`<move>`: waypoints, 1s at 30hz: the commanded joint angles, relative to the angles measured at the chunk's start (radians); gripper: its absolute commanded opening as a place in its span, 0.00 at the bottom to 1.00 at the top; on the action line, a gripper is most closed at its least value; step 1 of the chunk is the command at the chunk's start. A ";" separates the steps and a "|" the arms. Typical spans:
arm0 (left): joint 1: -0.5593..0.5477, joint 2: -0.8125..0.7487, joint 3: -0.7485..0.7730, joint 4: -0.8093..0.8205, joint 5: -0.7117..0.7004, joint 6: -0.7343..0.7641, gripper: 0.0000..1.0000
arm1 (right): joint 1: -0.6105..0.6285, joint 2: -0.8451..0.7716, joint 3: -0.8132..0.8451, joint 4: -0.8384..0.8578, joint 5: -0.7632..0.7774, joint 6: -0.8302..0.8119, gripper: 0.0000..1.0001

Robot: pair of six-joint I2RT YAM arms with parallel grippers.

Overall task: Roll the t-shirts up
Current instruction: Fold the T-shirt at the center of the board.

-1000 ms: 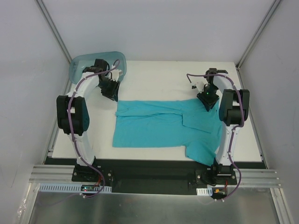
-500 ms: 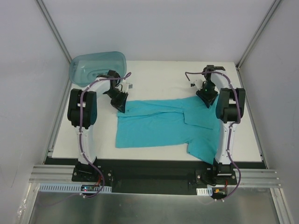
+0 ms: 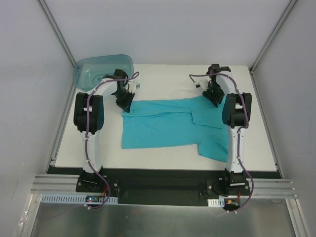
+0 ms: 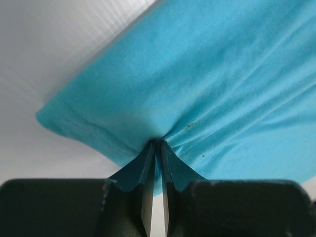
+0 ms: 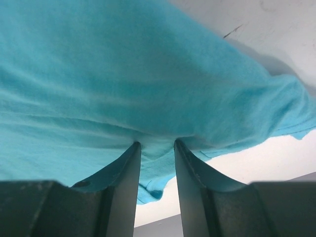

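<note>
Top view: plain turquoise-teal short-sleeved fabric t-shirt [image 3: 163, 129] spread at frame centre on white table [image 3: 158, 79]; translucent blue-green plastic bin [image 3: 101, 69] upper left. Left wrist view: left gripper [image 4: 157, 148] pinched tight on the t-shirt's hem corner. Right wrist view: right gripper [image 5: 155, 148] part open around a bunched t-shirt fold.

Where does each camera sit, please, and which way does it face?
Top external: above and behind the bases, looking down on the table; left arm and right arm show.
Left wrist: on that wrist, facing along the left end effector, shut on the turquoise t-shirt.
Right wrist: likewise, along the right end effector, part open over that t-shirt.
Shared: all show the turquoise t-shirt.
</note>
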 commanded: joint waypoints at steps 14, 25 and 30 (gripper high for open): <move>0.021 -0.273 0.033 -0.026 0.090 0.043 0.45 | -0.099 -0.703 -0.670 0.206 -0.427 -0.186 0.47; 0.021 -0.322 -0.065 -0.050 0.107 0.036 0.54 | -0.134 -1.107 -1.254 0.006 -0.532 -1.064 0.53; 0.024 -0.344 -0.130 -0.058 0.090 0.054 0.54 | -0.129 -1.146 -1.330 -0.088 -0.542 -1.457 0.51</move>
